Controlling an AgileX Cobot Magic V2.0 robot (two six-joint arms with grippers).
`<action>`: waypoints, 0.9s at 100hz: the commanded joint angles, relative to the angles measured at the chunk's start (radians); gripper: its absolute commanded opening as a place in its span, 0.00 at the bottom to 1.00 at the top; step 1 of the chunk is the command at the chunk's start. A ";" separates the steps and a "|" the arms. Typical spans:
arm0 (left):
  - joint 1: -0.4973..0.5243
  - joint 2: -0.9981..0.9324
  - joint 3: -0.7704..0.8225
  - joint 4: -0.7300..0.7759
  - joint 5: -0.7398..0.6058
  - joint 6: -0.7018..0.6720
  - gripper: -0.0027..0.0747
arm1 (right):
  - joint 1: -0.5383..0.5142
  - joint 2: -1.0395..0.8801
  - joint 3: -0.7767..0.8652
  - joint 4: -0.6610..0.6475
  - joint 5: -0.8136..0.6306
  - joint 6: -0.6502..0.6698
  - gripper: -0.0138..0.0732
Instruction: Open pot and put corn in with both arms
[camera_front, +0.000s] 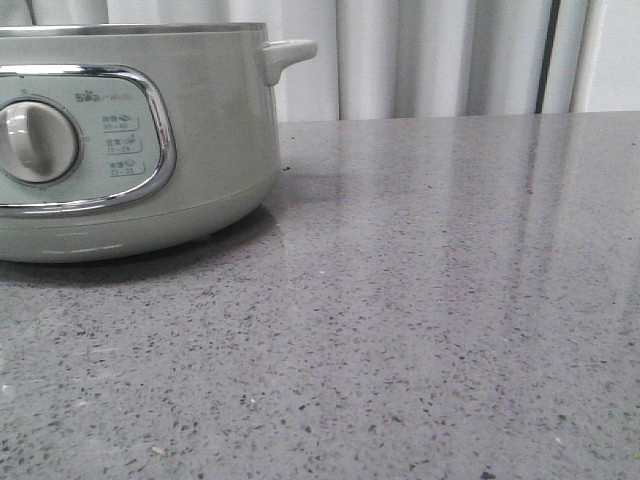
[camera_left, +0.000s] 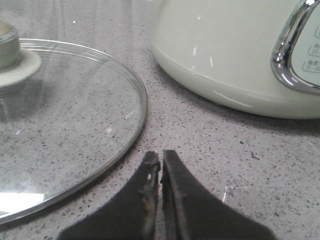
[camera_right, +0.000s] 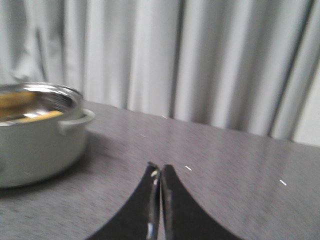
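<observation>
Both grippers, left (camera_left: 161, 157) and right (camera_right: 160, 170), closed and empty; pot (camera_right: 35, 145) open, yellow corn (camera_right: 20, 100) apparently inside, nearer left arm; lid (camera_left: 65, 125) beside left.

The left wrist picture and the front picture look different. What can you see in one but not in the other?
Only the left wrist view shows the round clear glass lid lying flat on the speckled grey table, its pale knob, and the shut black left gripper holding nothing. Only the front view shows the pot's round dial, its small side handle, its steel rim and the white curtain behind. Both show the big pale grey-green pot with its chrome-framed panel on that table.
</observation>
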 joint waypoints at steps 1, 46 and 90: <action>-0.002 -0.029 0.030 -0.011 -0.030 -0.009 0.01 | -0.087 -0.012 0.036 -0.025 -0.059 0.002 0.12; -0.002 -0.029 0.030 -0.011 -0.030 -0.009 0.01 | -0.385 -0.132 0.516 0.109 -0.430 0.000 0.08; -0.002 -0.029 0.030 -0.011 -0.030 -0.009 0.01 | -0.385 -0.136 0.592 0.113 -0.256 -0.045 0.08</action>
